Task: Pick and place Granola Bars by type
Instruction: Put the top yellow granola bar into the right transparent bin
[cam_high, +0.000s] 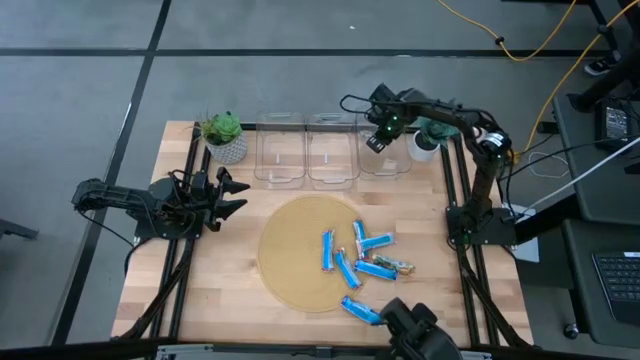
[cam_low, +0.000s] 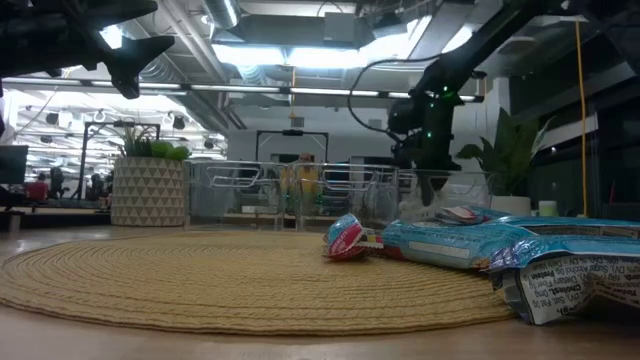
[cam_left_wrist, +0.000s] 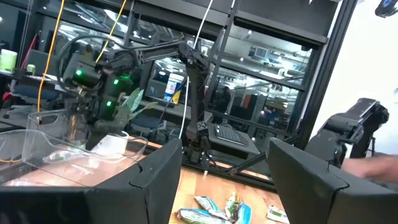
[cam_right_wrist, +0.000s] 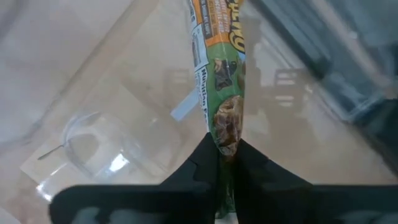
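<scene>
Right hand (cam_high: 377, 141) hangs over the rightmost of three clear bins at the table's far edge, its fingers (cam_right_wrist: 205, 168) pinched on the end of a green-wrapped bar (cam_right_wrist: 219, 93); the wrist view shows the bar dangling inside the bin (cam_right_wrist: 106, 124), above its clear floor. Left hand (cam_high: 232, 195) waits over the table's left side, fingers spread wide and holding nothing.

Wooden table (cam_high: 200, 290) carries everything. On it, near the middle, lies a round woven mat (cam_high: 290, 250). Along the far edge the bins (cam_high: 305, 150) stand side by side; the left and middle ones are empty. A potted plant (cam_high: 224, 135) in a white patterned pot stands just left of them, and a second plant (cam_high: 428, 138) in a white pot stands just right of them, partly hidden by the right arm.

Remaining bars lie in a loose cluster on the mat's right edge and the bare wood beside it. Most are blue bars (cam_high: 345, 265), some touching or overlapping. One bar with a brownish-green wrapper (cam_high: 401, 267) lies at the cluster's right side, touching a blue one. Another blue bar (cam_high: 360, 310) lies apart, nearer the front edge.
</scene>
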